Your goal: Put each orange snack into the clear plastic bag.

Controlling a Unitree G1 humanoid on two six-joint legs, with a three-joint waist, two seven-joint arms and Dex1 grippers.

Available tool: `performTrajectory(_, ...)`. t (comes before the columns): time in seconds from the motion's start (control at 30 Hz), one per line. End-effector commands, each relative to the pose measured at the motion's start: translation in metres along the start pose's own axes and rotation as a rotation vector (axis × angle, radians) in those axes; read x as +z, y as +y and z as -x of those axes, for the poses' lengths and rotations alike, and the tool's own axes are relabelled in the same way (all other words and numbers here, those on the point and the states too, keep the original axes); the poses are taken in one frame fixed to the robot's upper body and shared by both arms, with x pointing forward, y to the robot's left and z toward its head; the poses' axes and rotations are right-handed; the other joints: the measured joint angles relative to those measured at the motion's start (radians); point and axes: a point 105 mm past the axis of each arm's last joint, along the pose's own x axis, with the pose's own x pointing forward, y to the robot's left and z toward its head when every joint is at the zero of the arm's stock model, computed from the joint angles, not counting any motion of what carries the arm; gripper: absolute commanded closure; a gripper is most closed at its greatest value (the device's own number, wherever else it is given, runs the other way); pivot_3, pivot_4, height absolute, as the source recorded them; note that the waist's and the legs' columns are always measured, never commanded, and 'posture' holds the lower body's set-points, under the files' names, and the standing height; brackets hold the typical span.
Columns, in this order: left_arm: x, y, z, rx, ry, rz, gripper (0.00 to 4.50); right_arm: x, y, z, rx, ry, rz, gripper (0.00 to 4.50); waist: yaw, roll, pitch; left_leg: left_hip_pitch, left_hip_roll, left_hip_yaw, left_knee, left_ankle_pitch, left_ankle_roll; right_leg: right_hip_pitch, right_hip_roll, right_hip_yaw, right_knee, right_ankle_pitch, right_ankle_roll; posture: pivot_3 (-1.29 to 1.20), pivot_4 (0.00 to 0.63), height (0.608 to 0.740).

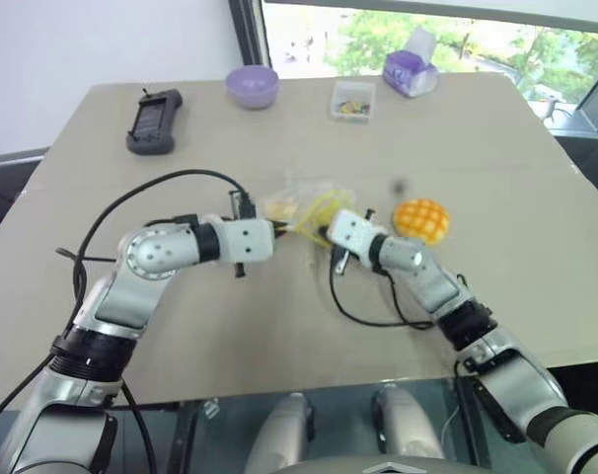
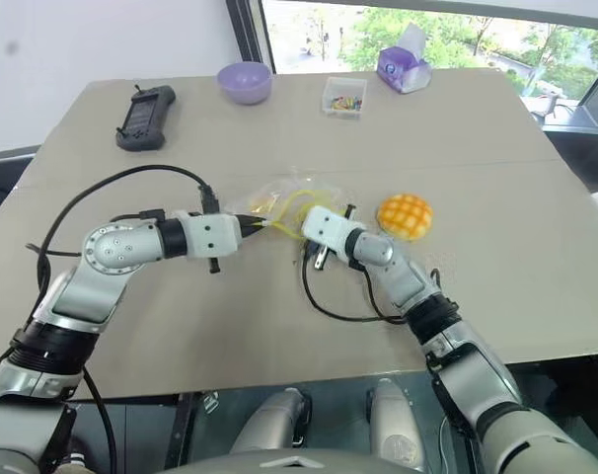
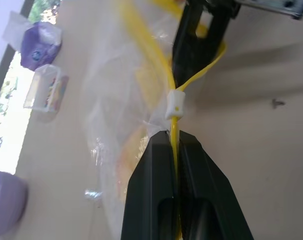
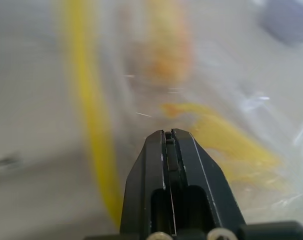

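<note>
Left eye view: left gripper pinches bag (image 1: 304, 207) strip; bun (image 1: 421, 219) beside; clear box (image 1: 352, 100) far.

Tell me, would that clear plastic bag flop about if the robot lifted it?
Probably. The clear plastic bag looks thin and crinkled, so it should sag and feel light. Its yellow closure strip, pinched in the left pincer, already bends, so it seems only slightly stiffer. The glossy film may be slippery.

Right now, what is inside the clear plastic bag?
Inside the clear plastic bag one orange and one yellow piece show through the film. The grid-topped bun lies outside on the table. Crinkles and the yellow closure strip hide whatever else may be inside.
</note>
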Motion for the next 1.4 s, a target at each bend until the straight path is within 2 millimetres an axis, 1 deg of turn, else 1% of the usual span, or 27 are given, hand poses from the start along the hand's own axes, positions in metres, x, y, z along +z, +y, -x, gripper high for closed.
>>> performTrajectory(0.03, 0.003, 0.015, 0.01, 0.066, 0.029, -0.047, 4.5, 0.003, -0.016, 0.004, -0.067, 0.01, 0.032, 4.43, 0.0, 0.0, 0.0, 0.0, 0.0, 0.0, 0.0, 0.0, 0.0, 0.0, 0.0, 0.0, 0.0, 0.0, 0.0, 0.0, 0.15, 0.74)
performTrajectory(0.17, 0.006, 0.012, 0.008, 0.07, 0.043, -0.05, 4.5, 0.007, -0.004, 0.004, 0.004, -0.009, 0.073, 4.43, -0.003, 0.0, 0.0, 0.0, 0.0, 0.001, 0.0, 0.0, 0.0, 0.0, 0.0, 0.0, 0.0, 0.0, 0.0, 0.0, 0.15, 0.74)
performTrajectory(0.2, 0.008, 0.01, 0.007, 0.071, 0.043, -0.047, 4.5, 0.009, -0.002, 0.005, 0.013, -0.024, 0.08, 3.94, -0.003, 0.0, 0.0, 0.0, 0.0, 0.001, 0.0, 0.0, 0.0, 0.0, 0.0, 0.0, 0.0, 0.0, 0.0, 0.0, 0.15, 0.74)
performTrajectory(0.23, 0.008, 0.01, 0.006, 0.072, 0.044, -0.045, 4.5, 0.011, 0.0, 0.004, 0.019, -0.034, 0.083, 3.7, -0.003, 0.0, 0.0, 0.0, 0.0, 0.001, 0.0, 0.0, 0.0, 0.0, 0.0, 0.0, 0.0, 0.0, 0.0, 0.0, 0.15, 0.74)
performTrajectory(0.33, 0.014, 0.001, 0.001, 0.063, 0.033, -0.028, 4.5, 0.024, 0.002, 0.002, -0.007, -0.093, 0.113, 2.42, -0.003, 0.0, 0.0, 0.0, 0.0, 0.001, 0.0, 0.0, 0.0, 0.0, 0.0, 0.0, 0.0, 0.0, 0.0, 0.0, 0.15, 0.74)
performTrajectory(0.37, 0.016, -0.001, -0.001, 0.061, 0.031, -0.025, 4.5, 0.027, 0.001, 0.0, -0.015, -0.102, 0.123, 2.42, -0.003, 0.0, 0.0, 0.0, 0.0, 0.001, 0.0, 0.0, 0.0, 0.0, 0.0, 0.0, 0.0, 0.0, 0.0, 0.0, 0.15, 0.74)
performTrajectory(0.47, 0.022, -0.003, -0.006, 0.06, 0.015, -0.003, 4.5, 0.028, 0.009, -0.006, 0.028, -0.103, 0.207, 2.42, -0.003, 0.0, 0.0, 0.0, 0.0, 0.001, 0.0, 0.0, 0.0, 0.0, 0.0, 0.0, 0.0, 0.0, 0.0, 0.0, 0.15, 0.74)
performTrajectory(0.6, 0.03, -0.004, -0.011, 0.053, -0.005, 0.036, 4.5, 0.029, 0.011, -0.014, 0.032, -0.103, 0.386, 2.42, -0.003, 0.0, 0.0, 0.0, 0.0, 0.001, 0.0, 0.0, 0.0, 0.0, 0.0, 0.0, 0.0, 0.0, 0.0, 0.0, 0.15, 0.74)
performTrajectory(0.7, 0.032, -0.002, -0.011, 0.061, -0.002, 0.089, 4.5, 0.032, 0.006, -0.015, -0.007, -0.117, 0.439, 2.42, -0.003, 0.0, 0.0, 0.0, 0.0, 0.001, 0.0, 0.0, 0.0, 0.0, 0.0, 0.0, 0.0, 0.0, 0.0, 0.0, 0.15, 0.74)
performTrajectory(0.83, 0.034, -0.001, -0.013, 0.058, -0.003, 0.099, 4.5, 0.031, 0.002, -0.014, -0.027, -0.116, 0.464, 2.42, -0.003, 0.0, 0.0, 0.0, 0.0, 0.001, 0.0, 0.0, 0.0, 0.0, 0.0, 0.001, 0.0, 0.0, 0.0, 0.0, 0.15, 0.74)
performTrajectory(0.93, 0.034, -0.003, -0.016, 0.053, -0.004, 0.106, 4.5, 0.027, 0.005, -0.015, -0.007, -0.108, 0.495, 1.57, -0.003, 0.0, 0.0, 0.0, 0.0, 0.001, 0.0, 0.0, 0.0, 0.0, 0.0, 0.0, 0.0, 0.0, 0.0, 0.0, 0.15, 0.74)
performTrajectory(0.97, 0.033, -0.003, -0.016, 0.053, -0.002, 0.11, 4.5, 0.025, 0.006, -0.015, 0.001, -0.104, 0.505, 1.04, -0.003, 0.0, 0.0, 0.0, 0.0, 0.001, 0.0, 0.0, 0.0, 0.0, 0.0, 0.001, 0.0, 0.0, 0.0, 0.0, 0.15, 0.74)
performTrajectory(1.03, 0.03, -0.002, -0.016, 0.058, 0.009, 0.131, 4.5, 0.023, 0.005, -0.013, -0.009, -0.1, 0.533, 0.12, -0.004, 0.0, 0.0, 0.0, 0.0, 0.001, 0.0, 0.0, 0.0, 0.0, 0.0, 0.001, 0.0, 0.0, 0.0, 0.0, 0.15, 0.74)
performTrajectory(1.07, 0.028, -0.003, -0.015, 0.06, 0.014, 0.135, 4.5, 0.023, 0.003, -0.012, -0.023, -0.1, 0.543, 0.05, -0.004, 0.0, 0.0, 0.0, 0.0, 0.001, 0.0, 0.0, 0.0, 0.0, 0.0, 0.001, 0.0, 0.0, 0.0, 0.0, 0.15, 0.74)
performTrajectory(1.23, 0.024, -0.003, -0.015, 0.067, 0.024, 0.153, 4.5, 0.022, -0.007, -0.005, -0.062, -0.098, 0.554, 0.05, -0.002, 0.0, 0.0, 0.0, 0.0, 0.001, 0.0, 0.0, 0.0, 0.0, 0.0, 0.001, 0.0, 0.0, 0.0, 0.0, 0.15, 0.74)
performTrajectory(1.4, 0.016, -0.001, -0.015, 0.073, 0.042, 0.166, 4.5, 0.027, -0.019, 0.011, -0.041, -0.119, 0.514, 0.05, -0.001, 0.0, 0.0, 0.0, 0.0, 0.001, 0.0, 0.0, 0.0, 0.0, 0.0, 0.001, -0.001, 0.0, 0.0, 0.0, 0.15, 0.74)
